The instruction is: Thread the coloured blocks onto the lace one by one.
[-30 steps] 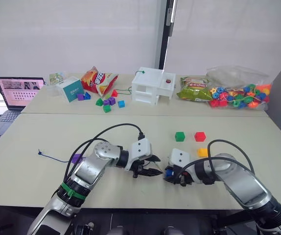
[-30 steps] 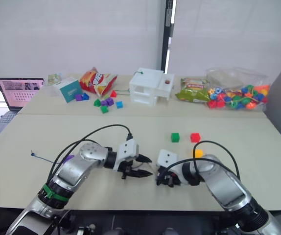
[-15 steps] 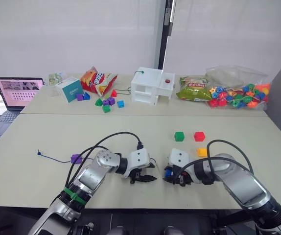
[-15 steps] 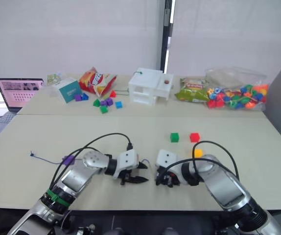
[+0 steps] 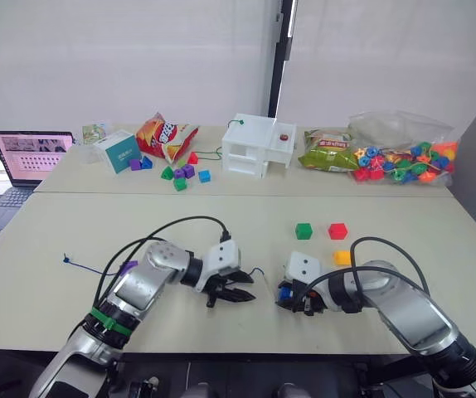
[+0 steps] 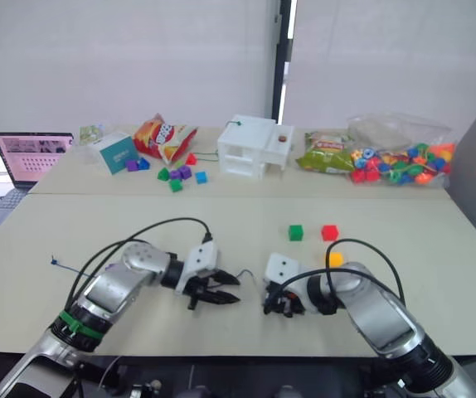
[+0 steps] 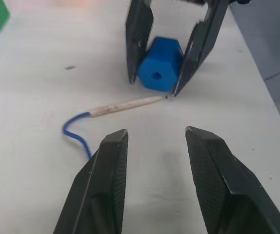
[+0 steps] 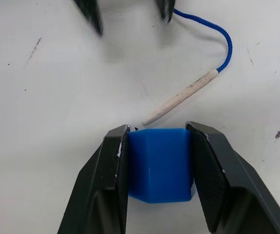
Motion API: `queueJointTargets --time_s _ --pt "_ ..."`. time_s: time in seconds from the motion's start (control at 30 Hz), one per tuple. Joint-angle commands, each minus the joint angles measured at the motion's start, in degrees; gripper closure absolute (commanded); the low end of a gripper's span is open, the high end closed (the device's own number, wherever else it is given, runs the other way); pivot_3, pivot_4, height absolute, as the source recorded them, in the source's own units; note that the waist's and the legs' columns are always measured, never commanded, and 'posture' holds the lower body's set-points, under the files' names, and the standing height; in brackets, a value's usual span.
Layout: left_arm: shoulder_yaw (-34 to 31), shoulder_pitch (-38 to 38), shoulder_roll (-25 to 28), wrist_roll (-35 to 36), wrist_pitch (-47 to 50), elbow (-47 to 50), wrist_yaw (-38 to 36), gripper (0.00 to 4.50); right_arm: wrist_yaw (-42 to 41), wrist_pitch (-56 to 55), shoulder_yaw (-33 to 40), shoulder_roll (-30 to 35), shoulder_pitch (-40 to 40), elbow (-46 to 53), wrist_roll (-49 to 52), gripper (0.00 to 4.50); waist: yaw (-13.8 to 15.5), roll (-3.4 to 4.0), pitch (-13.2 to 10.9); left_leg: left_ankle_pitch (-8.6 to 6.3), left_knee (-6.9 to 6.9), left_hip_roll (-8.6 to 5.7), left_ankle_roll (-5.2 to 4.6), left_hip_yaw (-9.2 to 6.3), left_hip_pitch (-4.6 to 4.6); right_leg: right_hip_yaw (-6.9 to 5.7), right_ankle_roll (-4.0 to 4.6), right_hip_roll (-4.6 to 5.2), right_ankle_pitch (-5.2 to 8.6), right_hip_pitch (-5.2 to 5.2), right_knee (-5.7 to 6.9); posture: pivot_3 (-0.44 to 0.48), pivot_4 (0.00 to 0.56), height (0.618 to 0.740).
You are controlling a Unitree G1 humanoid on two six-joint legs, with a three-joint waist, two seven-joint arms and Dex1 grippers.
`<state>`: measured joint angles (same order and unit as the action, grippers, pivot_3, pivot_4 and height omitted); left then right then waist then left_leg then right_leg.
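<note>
My right gripper [image 5: 292,297] rests on the near table, shut on the blue block [image 8: 159,163], whose hole faces the left gripper [image 7: 157,134]. The lace [image 5: 97,270] runs from its knotted end at the left, through the purple block [image 5: 128,268], to its pale tip [image 7: 125,104]. That tip lies loose on the table, its point almost touching the blue block. My left gripper [image 5: 236,292] stands open just behind the tip, holding nothing. The green block [image 5: 304,230], red block [image 5: 338,230] and yellow block [image 5: 342,258] sit apart beyond the right gripper.
On the far table are a laptop [image 5: 31,157], a teal box [image 5: 122,151], a snack bag [image 5: 166,135], mixed small blocks [image 5: 180,174], a white box [image 5: 259,145], a green packet [image 5: 329,153] and a clear bag of beads [image 5: 404,157].
My left gripper has drawn back to the left, away from the right gripper, and the lace tip now lies on the table between them. The right gripper and blue block have stayed put.
</note>
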<state>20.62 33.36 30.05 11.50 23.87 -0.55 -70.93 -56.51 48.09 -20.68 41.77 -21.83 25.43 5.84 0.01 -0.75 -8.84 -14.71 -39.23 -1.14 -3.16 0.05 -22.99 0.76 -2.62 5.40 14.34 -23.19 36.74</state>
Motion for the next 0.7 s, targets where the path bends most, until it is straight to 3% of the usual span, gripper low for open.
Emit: queueJointTargets --time_s 0.03,0.17,0.47,0.7 --pt "-0.85 2.78 -0.42 -0.23 -5.73 -3.45 -1.88 2.31 -0.08 0.54 -1.38 -0.24 1.48 0.7 1.6 3.18 0.01 0.0 0.0 0.0 0.0 0.0 0.0 0.0 0.0 0.0 0.0 0.0 0.0 0.0 0.0 0.0 0.15 0.74" --pt "0.85 6.38 -2.63 -2.58 -16.89 -13.62 -5.7 1.08 1.37 2.33 0.55 -0.35 3.27 2.73 2.35 3.18 0.25 0.0 0.0 0.0 0.0 -0.03 0.0 0.02 0.0 0.0 0.0 0.0 0.0 0.0 0.0 0.0 0.15 0.74" --pt "2.61 18.55 -11.85 -7.92 -43.22 -43.57 -12.96 1.08 8.0 9.84 5.43 -1.96 10.67 11.87 5.35 3.18 1.09 -0.03 -0.01 -0.01 -0.1 -0.07 -0.02 0.0 -0.25 -0.14 -0.01 0.06 -0.01 -0.07 -0.08 0.0 0.15 0.74" --pt "3.79 24.05 -18.12 -14.75 -52.34 -60.86 -10.65 1.08 12.52 13.21 6.43 -3.53 12.56 14.96 7.33 3.18 0.69 -0.06 -0.02 -0.02 -0.12 -0.1 -0.06 -0.01 -0.28 -0.15 -0.03 0.03 0.0 -0.07 -0.09 0.0 0.15 0.74"
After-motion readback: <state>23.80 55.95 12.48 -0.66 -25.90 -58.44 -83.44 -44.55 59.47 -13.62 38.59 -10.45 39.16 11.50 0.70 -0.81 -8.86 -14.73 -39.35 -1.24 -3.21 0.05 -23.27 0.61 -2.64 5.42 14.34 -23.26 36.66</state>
